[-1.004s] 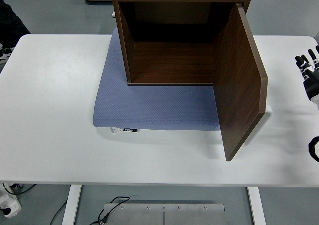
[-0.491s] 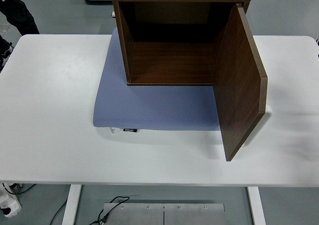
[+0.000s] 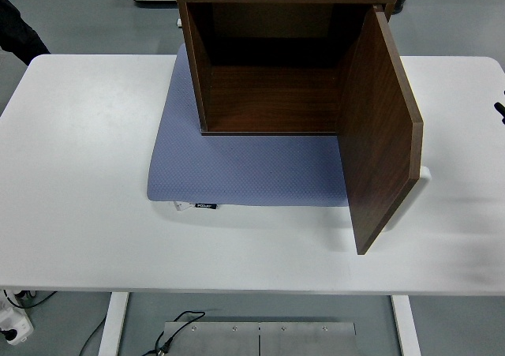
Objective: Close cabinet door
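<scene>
While the wooden cabinet stands at the far middle of the white bench, its door hangs wide open, hinged on the cabinet's right side and swung out toward the bench's near edge. The door's free edge points forward and slightly right, reaching well past the front of the cabinet body. The dark brown interior is bare, with its back wall and floor in shadow.

Under the cabinet lies a blue-grey mat, spreading out in front of it and to the left; the door's lower edge hangs over the mat's right front corner. A small dark label sits on the mat's near edge.

At the far right edge of the picture, a small black tip of the right hand just shows above the bench, well apart from the door. So little of it is visible that I cannot tell whether its fingers are spread or curled. The left hand does not show.

At the top left corner, a dark-clothed part of a person stands beyond the bench. Below the bench's near edge, a metal plate and a black cable lie on the floor.
</scene>
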`<move>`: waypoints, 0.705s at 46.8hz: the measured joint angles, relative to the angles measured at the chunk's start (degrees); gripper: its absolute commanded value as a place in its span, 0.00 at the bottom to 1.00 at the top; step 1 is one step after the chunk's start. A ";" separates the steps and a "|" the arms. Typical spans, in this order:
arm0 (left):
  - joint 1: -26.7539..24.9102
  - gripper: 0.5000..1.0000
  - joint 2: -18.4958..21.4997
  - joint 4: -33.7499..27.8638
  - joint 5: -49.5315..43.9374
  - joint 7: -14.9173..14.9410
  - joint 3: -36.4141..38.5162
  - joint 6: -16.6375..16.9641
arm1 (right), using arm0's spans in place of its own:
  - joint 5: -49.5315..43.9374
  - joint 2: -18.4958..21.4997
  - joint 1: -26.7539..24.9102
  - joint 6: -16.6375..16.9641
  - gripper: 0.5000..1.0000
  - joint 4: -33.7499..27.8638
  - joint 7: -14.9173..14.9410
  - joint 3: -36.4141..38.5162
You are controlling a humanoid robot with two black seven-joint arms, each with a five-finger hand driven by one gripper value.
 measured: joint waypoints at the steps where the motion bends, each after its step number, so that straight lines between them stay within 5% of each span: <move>1: -0.01 1.00 0.00 0.00 0.00 0.00 0.01 0.00 | 0.00 -0.12 -0.42 0.02 1.00 0.81 0.06 0.00; 33: 0.00 1.00 0.00 0.01 0.00 0.00 0.01 0.01 | -2.19 -0.88 -8.82 8.05 1.00 7.11 0.22 -0.15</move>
